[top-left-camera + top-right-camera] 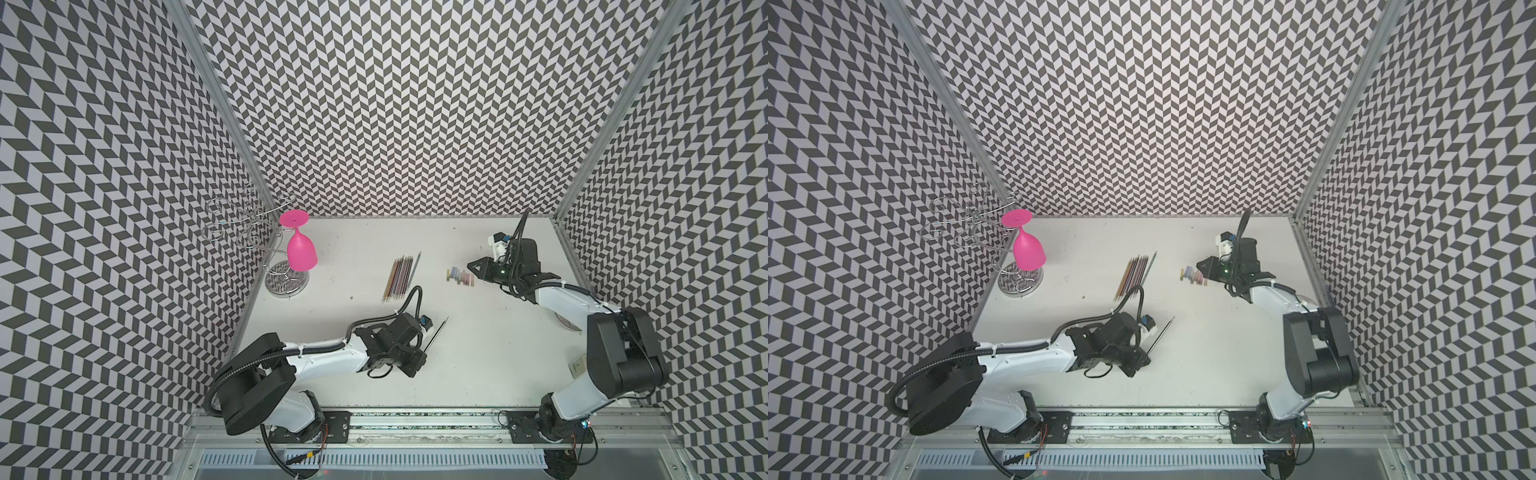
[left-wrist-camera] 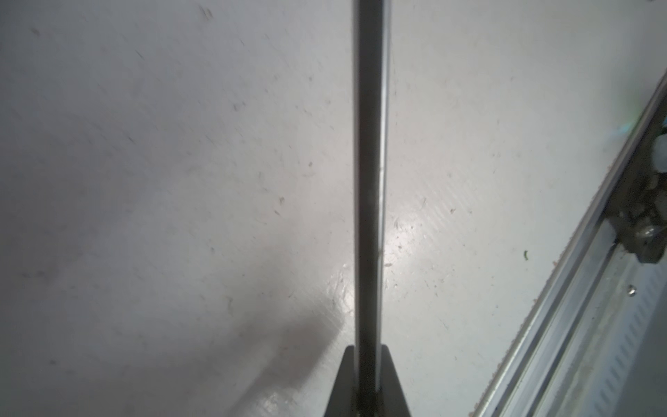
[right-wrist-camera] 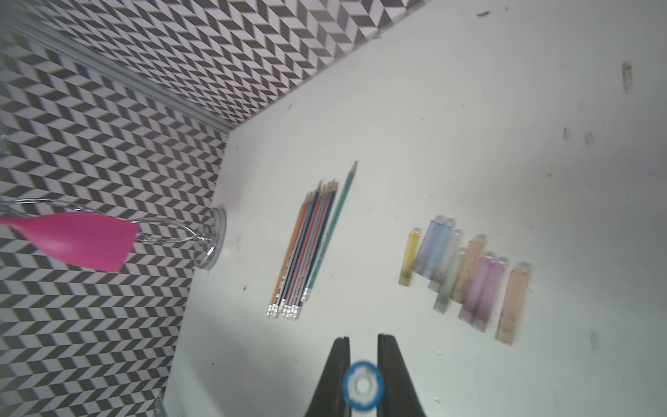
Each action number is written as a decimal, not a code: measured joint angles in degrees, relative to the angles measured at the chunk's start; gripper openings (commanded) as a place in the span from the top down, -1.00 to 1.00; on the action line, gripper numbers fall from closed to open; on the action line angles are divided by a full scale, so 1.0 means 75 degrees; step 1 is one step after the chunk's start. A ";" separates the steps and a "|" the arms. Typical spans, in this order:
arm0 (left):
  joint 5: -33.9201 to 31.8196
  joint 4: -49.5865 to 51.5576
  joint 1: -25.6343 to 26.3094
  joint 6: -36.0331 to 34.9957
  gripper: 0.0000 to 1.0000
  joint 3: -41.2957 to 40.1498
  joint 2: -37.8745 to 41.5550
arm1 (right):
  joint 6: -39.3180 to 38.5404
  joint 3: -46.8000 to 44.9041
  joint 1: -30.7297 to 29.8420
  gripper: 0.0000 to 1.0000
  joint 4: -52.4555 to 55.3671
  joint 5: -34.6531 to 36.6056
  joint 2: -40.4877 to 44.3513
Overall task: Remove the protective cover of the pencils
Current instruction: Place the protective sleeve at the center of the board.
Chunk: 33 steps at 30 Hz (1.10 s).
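Wrist views — left fingers (image 2: pixel 343 390) clamp one dark pencil (image 2: pixel 368 180); right fingers (image 3: pixel 335 368) pinch a blue-rimmed cover (image 3: pixel 362 386), other pencils (image 3: pixel 302 249) well apart.

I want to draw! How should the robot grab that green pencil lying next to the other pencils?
Probably near its pointed end, from straight above, jaws across the thin body. The green pencil lies flat, and that end sticks out past the other pencils, angled away, leaving room for fingers.
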<state>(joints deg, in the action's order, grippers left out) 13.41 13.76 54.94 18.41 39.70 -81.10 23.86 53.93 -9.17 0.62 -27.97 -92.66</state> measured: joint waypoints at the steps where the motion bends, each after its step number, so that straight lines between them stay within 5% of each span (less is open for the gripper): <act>1: 0.0020 0.0184 -0.0122 -0.0073 1.00 0.0245 0.0003 | -0.0067 0.0020 0.0006 0.83 0.0073 0.0146 -0.0087; 7: 0.0102 0.1667 -0.1524 -0.1125 1.00 0.2614 -0.0134 | -0.0440 0.0064 0.0140 0.78 0.0323 0.0883 -0.0525; 14: -0.0096 0.2527 -0.2940 -0.1888 1.00 0.4980 -0.1515 | -0.0641 0.0236 0.0466 0.77 0.0580 0.0927 -0.0915; 20: -0.0079 0.2859 -0.2961 -0.2072 1.00 0.4992 -0.2308 | -0.0699 0.0230 0.0548 0.78 0.0603 0.0924 -0.0912; 33: -0.0029 0.2812 -0.3276 -0.2291 1.00 0.4316 -0.1955 | -0.0702 0.0187 0.0562 0.81 0.0586 0.0839 -0.0938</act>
<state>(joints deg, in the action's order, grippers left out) 13.19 34.85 30.37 1.23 72.07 -95.77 18.59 55.33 -4.95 5.02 -21.67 -99.70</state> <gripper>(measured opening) 0.070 0.128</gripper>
